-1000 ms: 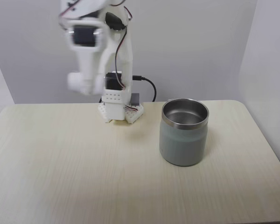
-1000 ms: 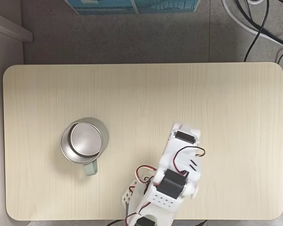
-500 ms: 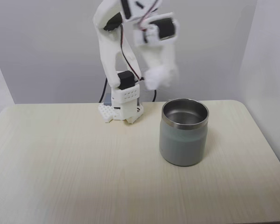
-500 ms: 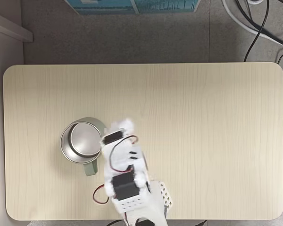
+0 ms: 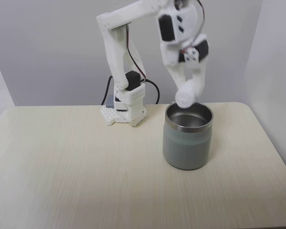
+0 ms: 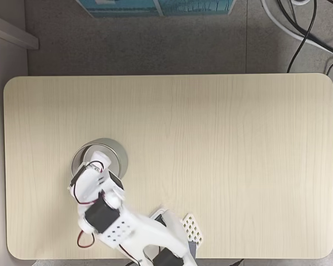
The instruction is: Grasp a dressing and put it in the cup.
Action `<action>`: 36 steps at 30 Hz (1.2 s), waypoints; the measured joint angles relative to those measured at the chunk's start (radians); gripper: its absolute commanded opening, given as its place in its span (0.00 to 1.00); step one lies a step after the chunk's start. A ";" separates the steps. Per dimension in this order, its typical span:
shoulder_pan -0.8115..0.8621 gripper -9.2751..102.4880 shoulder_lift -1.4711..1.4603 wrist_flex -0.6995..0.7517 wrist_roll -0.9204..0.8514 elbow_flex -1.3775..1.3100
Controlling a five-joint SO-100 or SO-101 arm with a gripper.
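Note:
The cup, a squat grey-green tumbler with a shiny steel rim, stands on the right half of the table in a fixed view. From above, the arm covers most of the cup. My white gripper hangs just above the cup's rim, shut on the dressing, a small white roll held between the fingers. In the fixed view from above, the gripper sits over the cup's mouth and the dressing shows at its tip.
The arm's base stands at the table's back edge with a black cable behind it. The pale wooden table lies open to the right in the fixed view from above. A blue box sits on the floor beyond.
The arm has swung across from the far side of its base to above the cup, carrying the dressing, and has dropped lower towards the rim.

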 measured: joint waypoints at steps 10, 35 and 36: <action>-0.005 0.22 0.005 -0.026 -0.003 -0.052; -0.041 0.25 -0.067 -0.034 -0.003 -0.086; -0.041 0.25 -0.069 -0.037 -0.003 -0.086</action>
